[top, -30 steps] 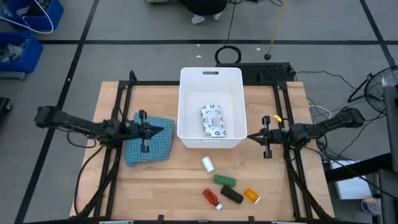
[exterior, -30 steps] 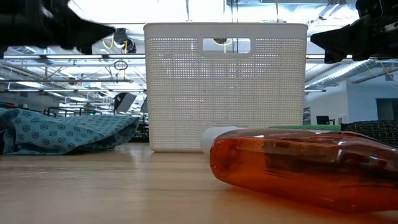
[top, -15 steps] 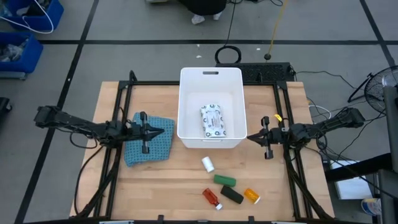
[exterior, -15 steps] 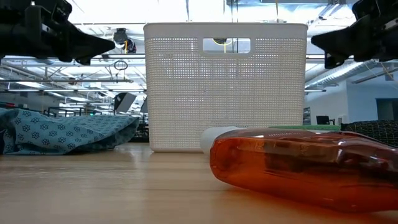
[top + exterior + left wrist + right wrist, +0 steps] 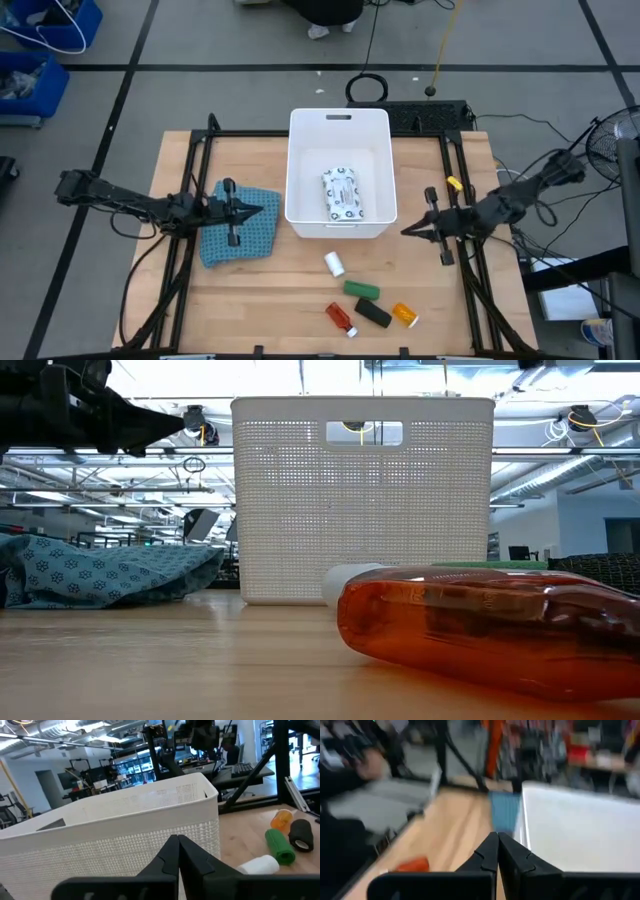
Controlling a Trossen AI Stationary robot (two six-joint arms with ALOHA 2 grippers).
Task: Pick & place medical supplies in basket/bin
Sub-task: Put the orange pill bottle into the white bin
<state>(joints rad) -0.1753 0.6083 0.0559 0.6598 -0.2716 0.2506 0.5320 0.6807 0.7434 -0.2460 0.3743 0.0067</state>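
Judging from how things lie, one of six supplies is placed and the next pick is only being set up: the white printed flat packet lies on the floor of the white bin, while five items wait on the bare wood in front of it. The white roll sits nearest the bin, then the green block, the black block, the red bottle and the orange bottle, all clustered close together. The right gripper hangs above the table just off the bin's right front corner, its fingers pressed together and carrying nothing, angled toward the cluster. The left gripper waits over the blue-teal cloth beside the bin's left wall, likewise clenched and empty. The next move seems to belong to the right arm: it would need to part its fingers, travel toward the front of the table and come down over a single item. The white roll looks the easiest target, standing a little apart from the rest; the blocks and bottles lie so near one another that a descent there risks nudging a neighbour.
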